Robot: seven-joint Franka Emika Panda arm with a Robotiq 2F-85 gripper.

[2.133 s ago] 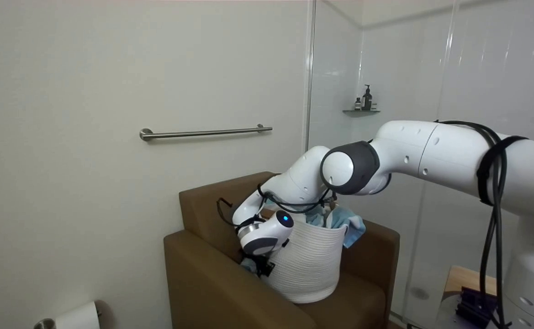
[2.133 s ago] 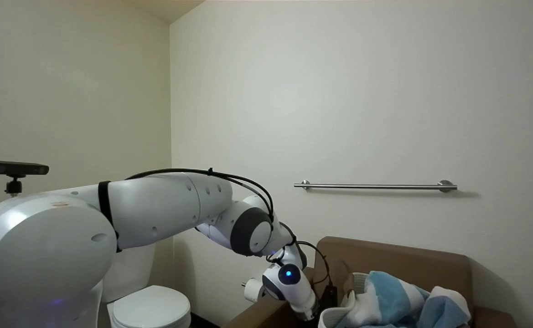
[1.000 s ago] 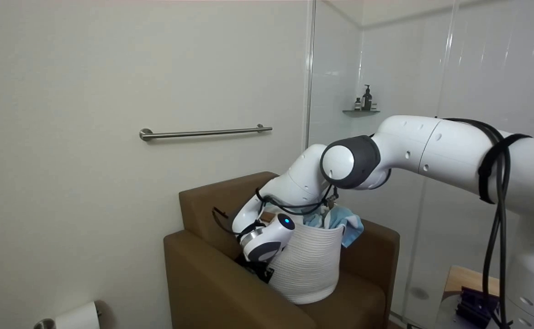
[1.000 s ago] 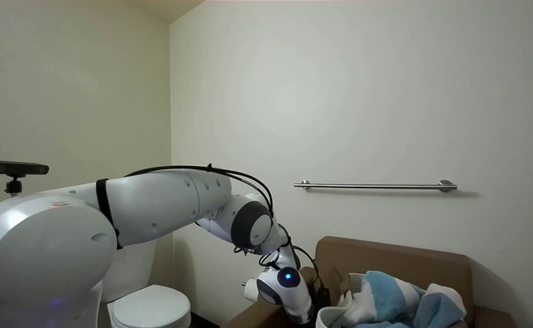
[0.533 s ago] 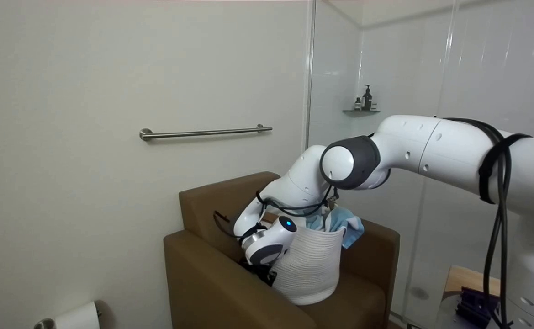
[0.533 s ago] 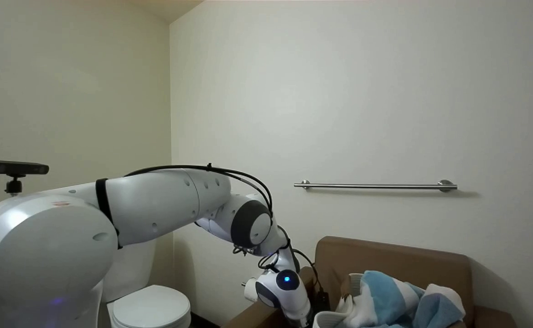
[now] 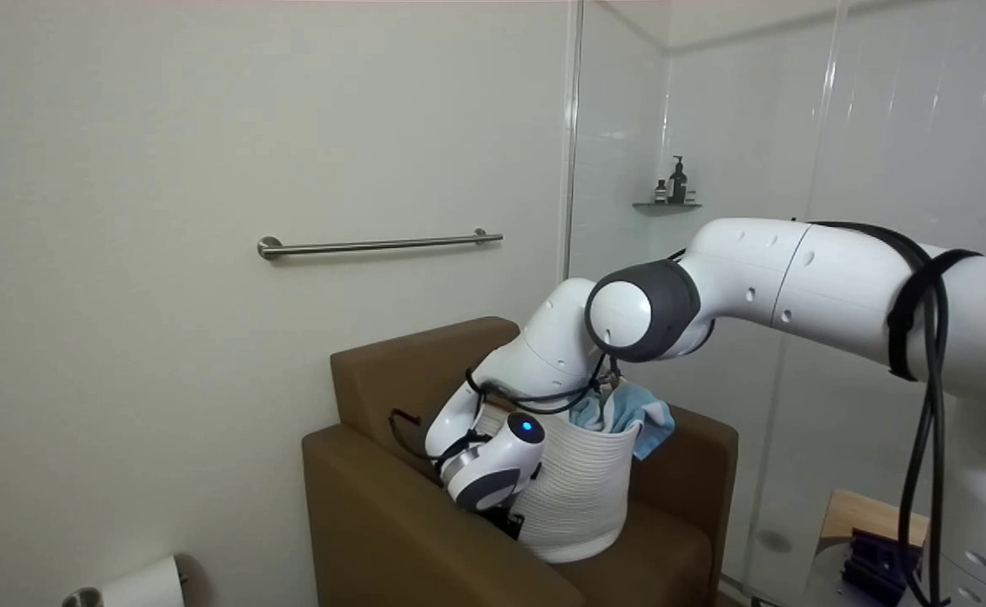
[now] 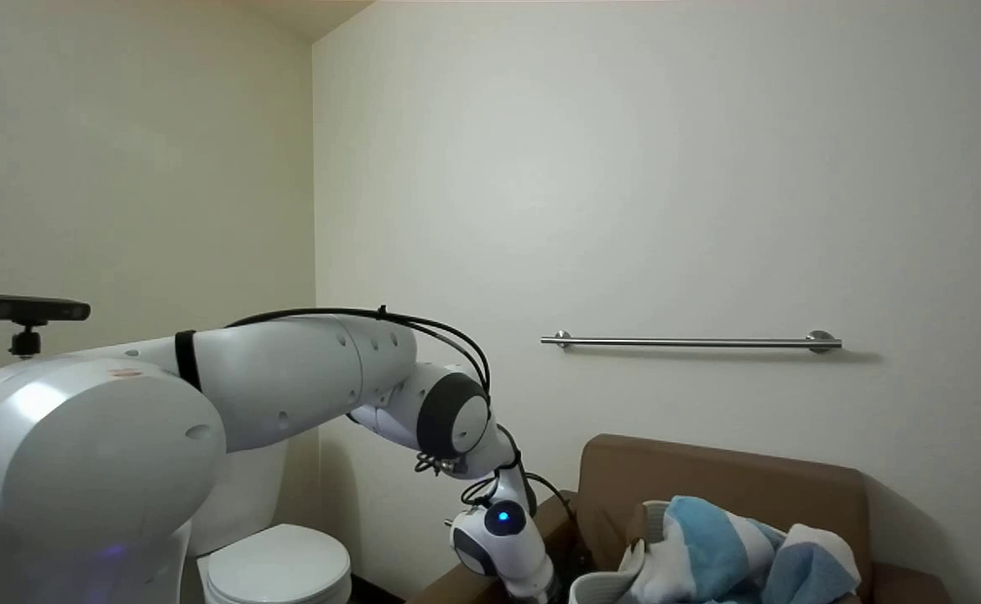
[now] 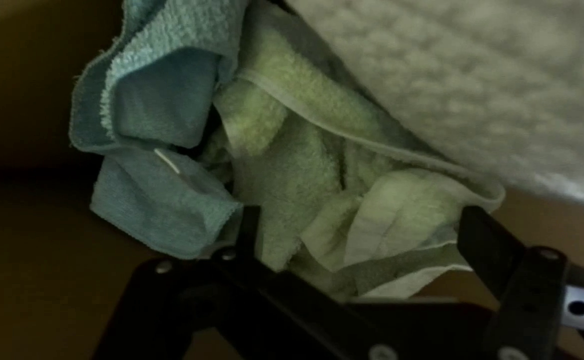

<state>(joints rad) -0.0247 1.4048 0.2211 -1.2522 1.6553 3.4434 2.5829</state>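
- Wrist view, dimly lit: a yellow-green cloth [image 9: 292, 170] lies crumpled, its looped pile soft and nubbly, its hem a smooth pale band that curls over on itself.
- Beside it, a folded blue cloth [image 9: 172, 205] shows similar towelling and a small white loop [image 9: 167, 161]; whether the two are joined I cannot tell.
- Spread wide, the fingers [image 9: 486, 245] hold nothing; the tips stand at either side of the crumple, and contact with it is hard to judge.
- No clear end marks the yellow-green cloth, but its long hem slants from upper left to lower right there, roughly along the basket's base.
- Both cloths rest low on the smooth brown armchair [image 7: 374, 514], between an armrest and the round, ribbed white basket [image 7: 577, 489].
- Over the basket's rim spills a fluffy blue-and-white towel [image 8: 712, 545], seen in both exterior views.
- Around them, a steel bar [image 7: 374, 246] crosses a plain off-white wall [image 7: 164, 126]; dark bottles [image 7: 677, 185] stand on a shower shelf [image 7: 653, 208], and a glossy white toilet [image 8: 280, 564] appears in an exterior view.
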